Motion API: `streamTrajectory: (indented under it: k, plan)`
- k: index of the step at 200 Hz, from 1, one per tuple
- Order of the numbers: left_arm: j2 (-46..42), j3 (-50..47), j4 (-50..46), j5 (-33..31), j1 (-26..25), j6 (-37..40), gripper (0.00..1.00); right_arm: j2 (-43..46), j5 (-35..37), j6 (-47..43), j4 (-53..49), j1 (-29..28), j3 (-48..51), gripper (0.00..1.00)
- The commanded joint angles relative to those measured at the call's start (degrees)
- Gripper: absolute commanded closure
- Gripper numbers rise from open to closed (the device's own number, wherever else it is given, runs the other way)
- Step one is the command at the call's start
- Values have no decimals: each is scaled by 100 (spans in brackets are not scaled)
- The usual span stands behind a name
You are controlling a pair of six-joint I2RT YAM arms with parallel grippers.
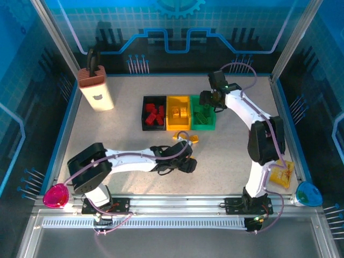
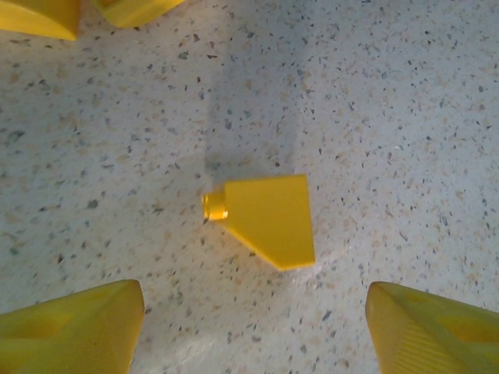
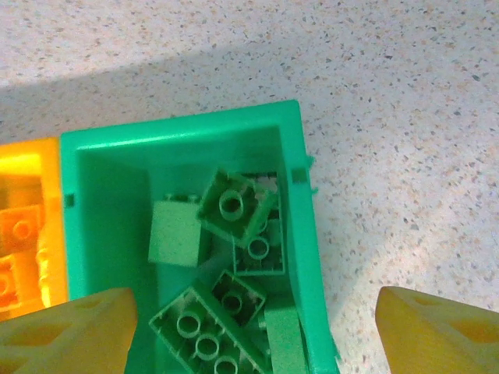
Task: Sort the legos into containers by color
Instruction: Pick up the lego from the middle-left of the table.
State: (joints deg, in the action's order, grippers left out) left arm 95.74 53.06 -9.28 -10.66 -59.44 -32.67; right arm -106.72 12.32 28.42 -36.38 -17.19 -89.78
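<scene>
Legos (image 1: pixel 159 110) in red, yellow and green are seen from above, gathered in three small open plastic bins set touching in a row at mid-desk: red bricks (image 1: pixel 152 115) in the black bin (image 1: pixel 154 128), yellow bricks (image 1: pixel 179 113) in the yellow bin (image 1: pixel 178 128), green bricks (image 1: pixel 203 115) in the green bin (image 1: pixel 203 127). Loose yellow pieces (image 1: pixel 193 139) are seen lying on the speckled grey desk (image 1: pixel 129 134) just in front of the yellow bin, close to the tip of the white left arm (image 1: pixel 134 158), which is stretched across the near side. The white right arm (image 1: pixel 242 110) is extended over the green bin. A tall beige box with a brown top (image 1: pixel 97 90) is stood at the far left.

From the left wrist, a small yellow sloped brick (image 2: pixel 271 220) with a single stud is shown lying on its side on the desk, between the left fingers (image 2: pixel 74 327) but touched by neither. Those yellow fingers are spread wide and nothing is held. Two more yellow pieces (image 2: pixel 39 15) are cut off at the upper edge.

From the right wrist, the green bin (image 3: pixel 179 134) is viewed directly below, with a heap of green bricks (image 3: pixel 234 206) inside and the yellow bin (image 3: pixel 27 152) pressed against its left wall. The right fingers (image 3: pixel 70 331) are parted wide above the bin, with nothing gripped between them.
</scene>
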Motion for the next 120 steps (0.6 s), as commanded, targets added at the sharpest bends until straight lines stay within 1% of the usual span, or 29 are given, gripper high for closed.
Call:
streamTrajectory:
  k: [1,47,65,91,120]
  plan:
    - [389,501,-376,48,-30,93,25,687,-81,55,209,-90,490,19]
    - [1127,1429,-1117,-199,-22,6,25,1525,-53,217,547,-83,1576,20]
    - [1377,1720,-1401,-285,-11,15,29,1724,-73,283,631,-46,1874,21]
    - [1569,1976,-1757,-496,-15,-21,38,1929,-124,360,749,5,2223,21]
    - [1588,2043,-1962,-685,-15,-47,54,2049,-198,465,900,60,2537,22]
